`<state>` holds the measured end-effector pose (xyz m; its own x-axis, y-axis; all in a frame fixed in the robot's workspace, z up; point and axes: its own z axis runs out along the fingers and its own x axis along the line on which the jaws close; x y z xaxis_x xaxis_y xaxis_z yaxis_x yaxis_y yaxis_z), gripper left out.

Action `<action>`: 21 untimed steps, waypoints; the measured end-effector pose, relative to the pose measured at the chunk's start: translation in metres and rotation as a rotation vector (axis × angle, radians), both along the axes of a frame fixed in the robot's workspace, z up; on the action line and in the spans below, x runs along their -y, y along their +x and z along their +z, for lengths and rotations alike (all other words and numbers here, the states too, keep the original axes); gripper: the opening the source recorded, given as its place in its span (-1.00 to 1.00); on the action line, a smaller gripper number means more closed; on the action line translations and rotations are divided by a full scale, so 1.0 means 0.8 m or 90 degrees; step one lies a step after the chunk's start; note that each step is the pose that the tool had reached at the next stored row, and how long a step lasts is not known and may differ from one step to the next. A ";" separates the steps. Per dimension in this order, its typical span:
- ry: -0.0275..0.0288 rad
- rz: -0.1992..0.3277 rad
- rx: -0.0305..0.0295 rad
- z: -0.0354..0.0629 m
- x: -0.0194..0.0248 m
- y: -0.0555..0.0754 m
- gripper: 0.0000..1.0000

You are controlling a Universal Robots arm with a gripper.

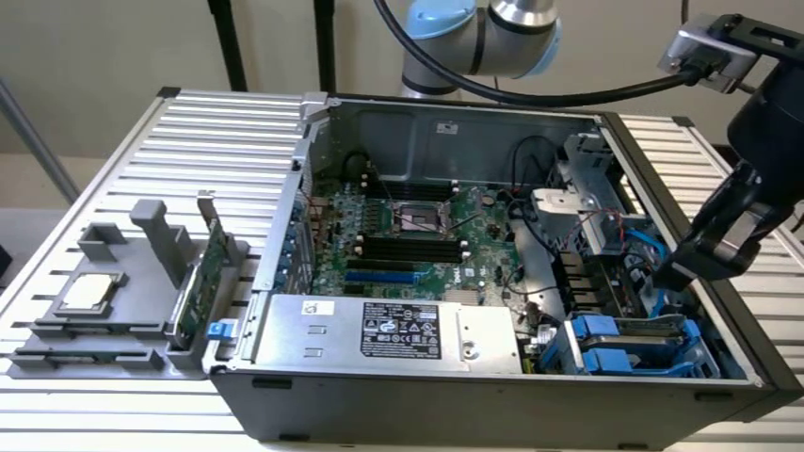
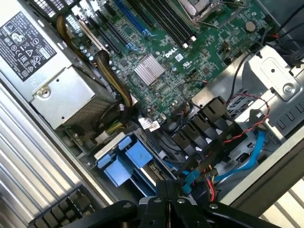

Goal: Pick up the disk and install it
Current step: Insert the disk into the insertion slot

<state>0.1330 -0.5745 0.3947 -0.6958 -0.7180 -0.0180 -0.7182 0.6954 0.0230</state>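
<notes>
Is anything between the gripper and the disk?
Nothing visible does. The gripper hovers above the disk in a corner of the case, open air between them; the black cables lie beside the disk, not across it.

From where I stand, the arm (image 1: 515, 38) is a smooth silver-grey tube with rounded joints, one of them closed by a pale blue cap (image 1: 442, 14). A thick black cable (image 1: 553, 94) loops off it into a boxy grey connector block (image 1: 706, 47). Beneath sits a bulky matt black housing (image 1: 769, 122). The end effector (image 1: 688, 266) is black too, angular, with curved glossy linkage bars (image 2: 114, 210).
</notes>
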 end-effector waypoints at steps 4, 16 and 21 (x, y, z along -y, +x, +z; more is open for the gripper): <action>0.0028 -0.030 0.0000 0.000 0.0000 0.000 -0.79; 0.0101 -0.103 0.0030 0.009 0.0000 0.000 -0.79; 0.0114 -0.131 0.0078 0.013 0.0000 0.000 -0.79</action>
